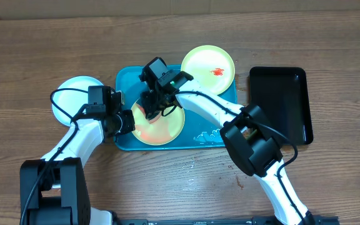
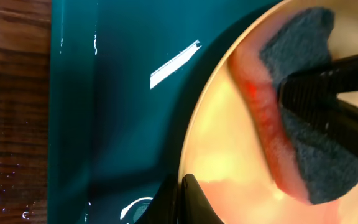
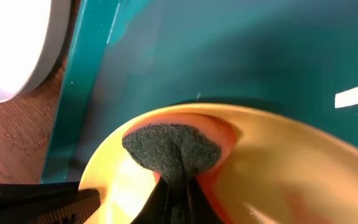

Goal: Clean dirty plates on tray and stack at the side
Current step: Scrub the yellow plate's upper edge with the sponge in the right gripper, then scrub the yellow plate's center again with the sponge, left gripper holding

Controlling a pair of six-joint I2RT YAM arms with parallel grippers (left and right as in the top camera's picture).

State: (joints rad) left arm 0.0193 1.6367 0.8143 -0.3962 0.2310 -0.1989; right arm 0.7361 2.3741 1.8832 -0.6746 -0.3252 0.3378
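A cream plate lies on the turquoise tray. My left gripper is shut on its left rim; the left wrist view shows the jaws pinching the plate's edge. My right gripper is shut on a dark green and orange sponge pressed on the plate. The sponge also shows in the left wrist view. A second cream plate with a red sauce smear sits at the tray's back right corner. The white plate lies on the table left of the tray.
A smaller black tray lies on the wooden table to the right of the turquoise tray. The white plate's edge shows beyond the tray's rim in the right wrist view. Both arms crowd over the tray's left half.
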